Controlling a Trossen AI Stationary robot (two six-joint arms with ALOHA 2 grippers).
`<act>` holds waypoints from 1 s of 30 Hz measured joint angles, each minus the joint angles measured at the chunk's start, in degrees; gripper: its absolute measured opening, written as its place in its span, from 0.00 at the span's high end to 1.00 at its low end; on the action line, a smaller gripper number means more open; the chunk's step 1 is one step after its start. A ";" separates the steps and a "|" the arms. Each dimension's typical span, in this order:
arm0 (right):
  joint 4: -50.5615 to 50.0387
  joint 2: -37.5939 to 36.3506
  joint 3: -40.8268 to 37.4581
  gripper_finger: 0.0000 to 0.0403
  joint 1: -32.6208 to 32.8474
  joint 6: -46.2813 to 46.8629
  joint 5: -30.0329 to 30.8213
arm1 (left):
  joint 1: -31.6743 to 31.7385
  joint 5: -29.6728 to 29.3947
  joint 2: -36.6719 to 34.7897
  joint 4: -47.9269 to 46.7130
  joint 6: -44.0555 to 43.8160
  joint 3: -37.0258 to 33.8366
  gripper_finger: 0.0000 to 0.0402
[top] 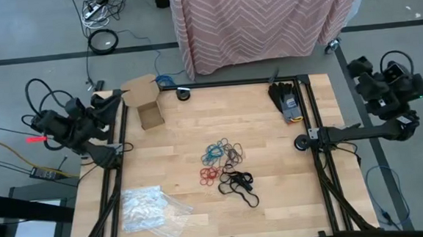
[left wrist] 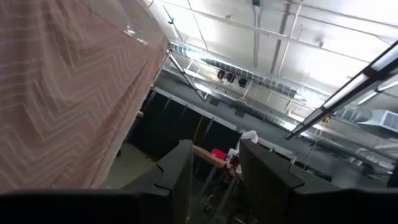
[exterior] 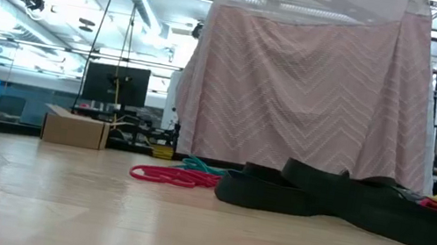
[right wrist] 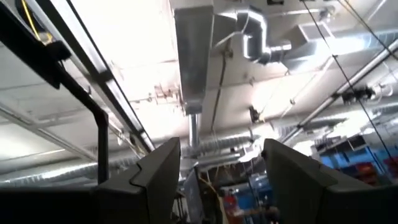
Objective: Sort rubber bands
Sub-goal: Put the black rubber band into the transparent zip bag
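The rubber bands lie in a loose heap at the middle of the wooden table. The heap has blue-teal loops, tan-brown loops, red loops and larger black loops. In the low view the red bands and black bands rest flat on the wood. My left gripper is open, held off the table's left edge and tipped upward with nothing between its fingers. My right gripper is open, beyond the table's right edge, and points up at the ceiling.
An open cardboard box stands at the far left of the table. Clear crinkly plastic bags lie at the near left. A black glove-like object sits at the far right. A pink chevron cloth hangs behind the far edge.
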 joint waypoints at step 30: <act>-24.70 41.09 47.53 0.44 0.03 0.50 -20.69 | 0.00 2.91 24.49 -45.31 -0.13 46.50 0.65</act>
